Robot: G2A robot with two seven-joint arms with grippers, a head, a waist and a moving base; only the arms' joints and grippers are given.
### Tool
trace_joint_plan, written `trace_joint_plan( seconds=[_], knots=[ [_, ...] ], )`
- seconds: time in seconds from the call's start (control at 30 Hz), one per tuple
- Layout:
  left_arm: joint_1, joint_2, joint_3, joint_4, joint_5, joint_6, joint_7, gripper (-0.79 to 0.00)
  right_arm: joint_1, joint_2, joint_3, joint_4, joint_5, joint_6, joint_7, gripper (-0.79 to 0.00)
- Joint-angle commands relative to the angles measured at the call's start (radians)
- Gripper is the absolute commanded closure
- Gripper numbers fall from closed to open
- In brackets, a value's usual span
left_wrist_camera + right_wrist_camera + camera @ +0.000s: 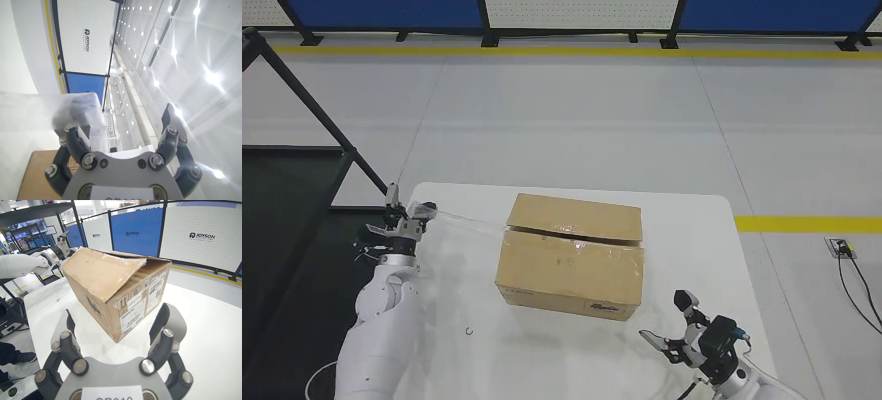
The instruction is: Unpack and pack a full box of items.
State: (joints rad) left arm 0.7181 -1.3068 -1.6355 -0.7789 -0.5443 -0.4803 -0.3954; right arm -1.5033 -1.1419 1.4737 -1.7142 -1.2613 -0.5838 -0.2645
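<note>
We log right end effector (115, 308) released, box (113, 279) just ahead on bench (189, 332); left end effector (126, 117) released too, clear film (75, 108) draped over one finger.

Premises as observed: a white table (692, 250) with rounded corners stands on a pale grey glossy floor (592, 110). Beyond the table, a yellow line (542, 50) crosses the floor, backed by blue and white perforated partition panels (382, 12). A black metal rack (302, 93) adjoins the table's left side. A floor socket (840, 247) with cable lies right of the table, near a second yellow stripe (812, 224). Ceiling spotlights (174, 52) are lit above the table.
</note>
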Motion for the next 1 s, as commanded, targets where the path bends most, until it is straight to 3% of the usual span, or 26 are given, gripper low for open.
trace_joint_plan(
  seconds=[0.0,0.17,0.53,0.63,0.97],
  knots=[
    [0.033,0.003,-0.011,-0.035,0.001,0.007,0.022,-0.785,0.003,0.001,-0.001,-0.004,-0.004,-0.002,0.008,-0.785],
    [0.120,0.010,-0.033,-0.142,0.025,0.047,0.083,-0.785,0.012,0.002,-0.006,-0.018,-0.013,-0.010,0.028,-0.785],
    [0.123,0.010,-0.033,-0.143,0.025,0.051,0.084,-0.785,0.037,0.006,-0.015,-0.037,-0.027,-0.025,0.071,-0.785],
    [0.134,0.011,-0.040,-0.157,0.010,0.097,0.103,-0.785,0.045,0.007,-0.020,-0.043,-0.033,-0.030,0.083,-0.785],
    [0.141,0.023,-0.071,-0.089,0.026,0.126,0.149,-0.785,0.063,0.010,-0.025,-0.045,-0.032,-0.040,0.105,-0.785]
  ],
)
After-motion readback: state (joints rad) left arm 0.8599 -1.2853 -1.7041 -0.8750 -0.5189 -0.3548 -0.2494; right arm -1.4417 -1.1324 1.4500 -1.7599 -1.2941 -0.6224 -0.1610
